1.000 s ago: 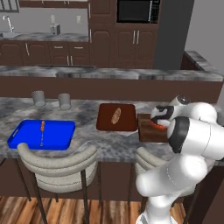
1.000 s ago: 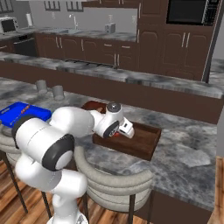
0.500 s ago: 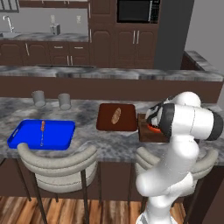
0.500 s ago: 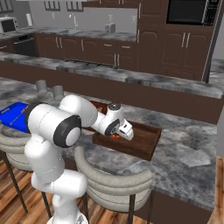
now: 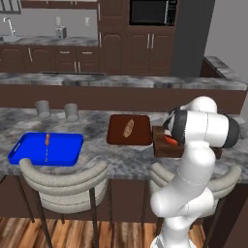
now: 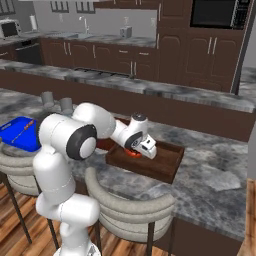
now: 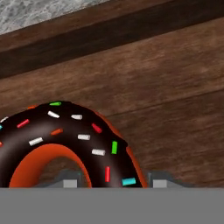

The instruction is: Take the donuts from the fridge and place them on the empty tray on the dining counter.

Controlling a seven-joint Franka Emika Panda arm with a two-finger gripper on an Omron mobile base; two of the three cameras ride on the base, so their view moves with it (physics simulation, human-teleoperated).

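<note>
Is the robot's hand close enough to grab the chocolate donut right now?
Probably yes. The gripper is down inside the tray, and in the hand view the chocolate donut lies right between its fingers, with nothing in the way. Whether they are gripping it already is unclear.

The donut [image 7: 65, 140], reddish-orange under dark chocolate icing with coloured sprinkles, lies flat on the tray [image 7: 166, 109] floor at the lower left of the hand view. The dark brown, raised-rim tray [image 6: 165, 167] sits on the marbled bench [image 6: 220, 175], right of centre.

Kitchen: microwave [image 5: 152, 11], sink faucet [image 5: 7, 25], cabinets [image 5: 68, 59]
</note>
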